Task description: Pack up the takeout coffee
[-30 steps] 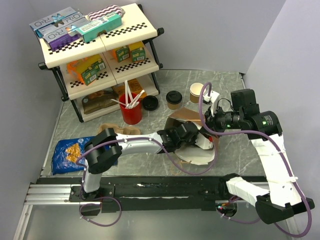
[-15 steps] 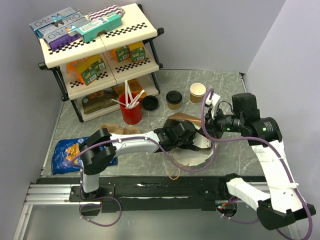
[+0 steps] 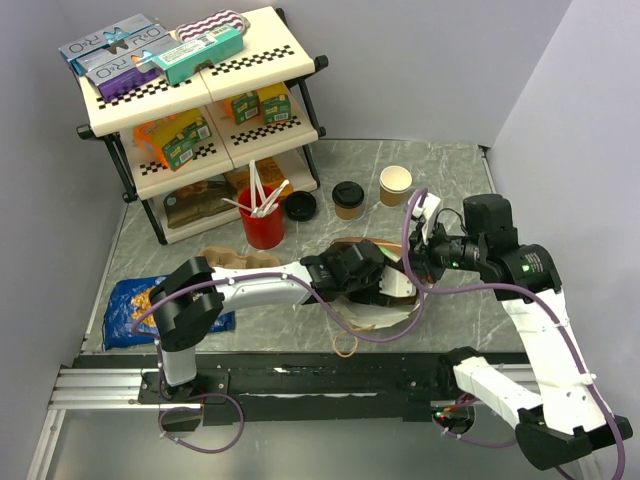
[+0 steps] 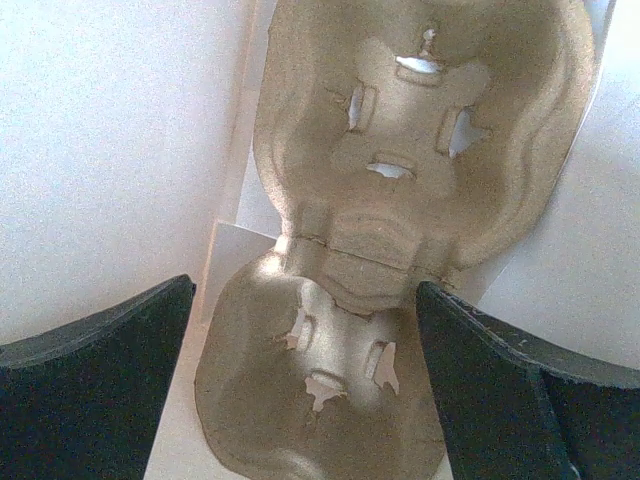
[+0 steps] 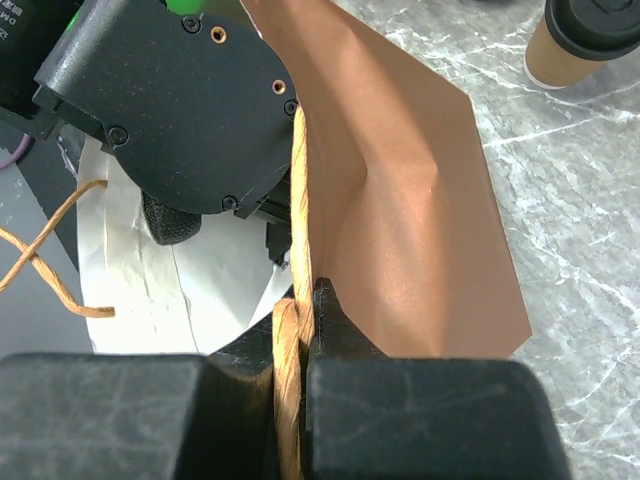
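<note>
Overhead, light is bright and even, everything sharp; soft shadows sit under the shelf (image 3: 200,105) and beside the arms (image 3: 262,288) on the tabletop (image 3: 450,165). Left wrist view: white walls (image 4: 110,150) blow out to glare, the pulp carrier (image 4: 400,150) looks grainy, fingers (image 4: 90,400) of the left end effector (image 4: 305,400) blur dark. Right wrist view: brown paper bag (image 5: 400,200) crisp, warmly lit.
</note>
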Available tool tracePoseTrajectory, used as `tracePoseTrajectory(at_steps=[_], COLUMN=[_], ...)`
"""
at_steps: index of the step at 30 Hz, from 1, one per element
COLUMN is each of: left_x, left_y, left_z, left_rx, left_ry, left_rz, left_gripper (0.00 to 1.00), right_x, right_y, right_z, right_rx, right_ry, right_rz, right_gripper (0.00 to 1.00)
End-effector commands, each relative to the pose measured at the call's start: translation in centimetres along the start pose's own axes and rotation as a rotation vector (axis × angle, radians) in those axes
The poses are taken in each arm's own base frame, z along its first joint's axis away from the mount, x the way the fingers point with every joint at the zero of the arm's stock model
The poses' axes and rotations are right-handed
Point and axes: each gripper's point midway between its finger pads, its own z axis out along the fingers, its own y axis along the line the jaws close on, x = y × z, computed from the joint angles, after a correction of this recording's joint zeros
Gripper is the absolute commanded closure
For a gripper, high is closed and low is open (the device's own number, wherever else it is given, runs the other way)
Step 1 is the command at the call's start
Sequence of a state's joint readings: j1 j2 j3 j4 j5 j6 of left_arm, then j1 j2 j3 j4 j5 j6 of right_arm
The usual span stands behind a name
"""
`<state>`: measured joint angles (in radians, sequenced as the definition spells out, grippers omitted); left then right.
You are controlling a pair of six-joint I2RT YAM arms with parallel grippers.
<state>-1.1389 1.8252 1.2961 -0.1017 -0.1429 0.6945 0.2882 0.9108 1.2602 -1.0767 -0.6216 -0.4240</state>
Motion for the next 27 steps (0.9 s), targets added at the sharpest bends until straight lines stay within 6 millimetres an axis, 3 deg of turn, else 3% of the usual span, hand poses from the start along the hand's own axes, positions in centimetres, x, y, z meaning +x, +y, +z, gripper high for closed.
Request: tracePoseTrajectory(at_steps=[1, 9, 11, 12, 16, 21, 27], left_x=[-3.0, -1.6, -1.6, -1.7, -1.5, -2.1, -5.2], left_y=[5.1, 5.7, 5.6, 5.6, 5.5, 5.3, 4.2], left_z=[-1.0, 0.3, 0.2, 0.2, 0.1, -0.8, -4.3], left_rx=[-0.134, -0.157, -0.148, -0.149, -0.15, -0.133, -0.025], left_ry=[-0.117, -0.018, -0.018, -0.022, -0.021, -0.062, -0.25], left_rz=[-0.124, -0.043, -0.033, -0.034, -0.038, -0.059, -0.116], left_gripper=[0.01, 0.05, 0.34, 0.71, 0.97, 0.99, 0.99], right_x=[1.2, 1.5, 1.4, 1.2, 1.0, 1.1, 1.7], right_y=[2.0, 0.3, 0.5, 0.6, 0.2, -1.0, -1.4], right_z=[-0.8, -1.0, -1.1, -1.1, -0.9, -1.0, -1.1], right_rx=[-0.065, 0.017, 0.009, 0.004, 0.017, 0.08, 0.117], right_ry=[0.05, 0.095, 0.091, 0.084, 0.081, 0.093, 0.096], right_rz=[0.064, 0.041, 0.039, 0.043, 0.05, 0.045, 0.035], right_gripper=[1.0, 1.0, 1.0, 1.0, 1.0, 1.0, 1.0])
